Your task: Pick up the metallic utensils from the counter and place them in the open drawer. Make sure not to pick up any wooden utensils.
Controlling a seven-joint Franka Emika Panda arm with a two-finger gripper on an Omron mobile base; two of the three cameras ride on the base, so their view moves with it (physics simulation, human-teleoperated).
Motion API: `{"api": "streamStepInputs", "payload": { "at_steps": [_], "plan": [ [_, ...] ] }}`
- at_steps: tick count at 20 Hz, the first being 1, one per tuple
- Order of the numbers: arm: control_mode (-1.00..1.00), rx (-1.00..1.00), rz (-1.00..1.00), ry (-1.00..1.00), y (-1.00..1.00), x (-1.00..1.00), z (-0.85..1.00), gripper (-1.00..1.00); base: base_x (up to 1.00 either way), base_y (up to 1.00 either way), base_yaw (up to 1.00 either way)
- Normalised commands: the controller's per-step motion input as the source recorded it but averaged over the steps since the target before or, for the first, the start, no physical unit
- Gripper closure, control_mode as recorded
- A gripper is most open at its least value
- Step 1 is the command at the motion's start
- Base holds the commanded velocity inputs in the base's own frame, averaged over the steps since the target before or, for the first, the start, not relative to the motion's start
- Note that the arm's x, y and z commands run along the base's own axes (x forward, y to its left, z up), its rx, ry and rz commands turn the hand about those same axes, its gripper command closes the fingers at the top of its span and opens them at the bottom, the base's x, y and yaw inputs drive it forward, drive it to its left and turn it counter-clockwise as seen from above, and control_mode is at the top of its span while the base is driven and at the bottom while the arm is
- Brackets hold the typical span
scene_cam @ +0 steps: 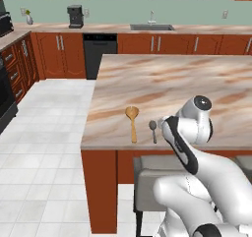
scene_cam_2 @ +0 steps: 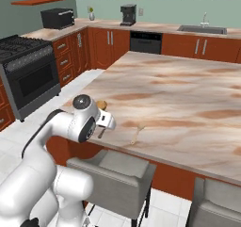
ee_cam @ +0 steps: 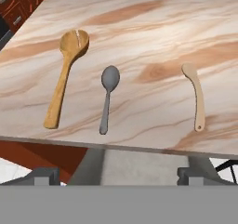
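Note:
On the pinkish marble counter [ee_cam: 153, 23] near its front edge lies the small dark grey metal spoon [ee_cam: 108, 97], bowl pointing away from me. The large tan wooden spoon [ee_cam: 65, 74] lies left of it and the pale wooden utensil [ee_cam: 196, 95] to its right. From the left base camera the metal spoon [scene_cam: 153, 130] sits beside the wooden spoon [scene_cam: 132, 123], just ahead of my hand. My gripper [ee_cam: 117, 175] hovers over the counter's front edge, open, fingers wide apart and holding nothing. The knife and the open drawer are out of view.
Grey stools [scene_cam: 152, 177] [scene_cam_2: 113, 167] stand tucked under the island's front edge below my arm. A black stove [scene_cam_2: 28, 66] and wall cabinets line the left side. The sink [scene_cam: 151, 27] sits on the far wall counter. White tiled floor [scene_cam: 44, 133] lies to the left.

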Motion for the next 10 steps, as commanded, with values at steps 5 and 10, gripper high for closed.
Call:
{"api": "streamStepInputs", "payload": {
  "at_steps": [5, 10],
  "plan": [
    [-1.0, 0.0, -0.04, 0.0, 0.0, 0.43, 0.0, -1.0, 0.0, 0.0, 0.0],
    [-1.0, 0.0, -0.01, 0.0, 0.0, 0.38, -0.09, -1.0, 0.0, 0.0, 0.0]
  ]
}}
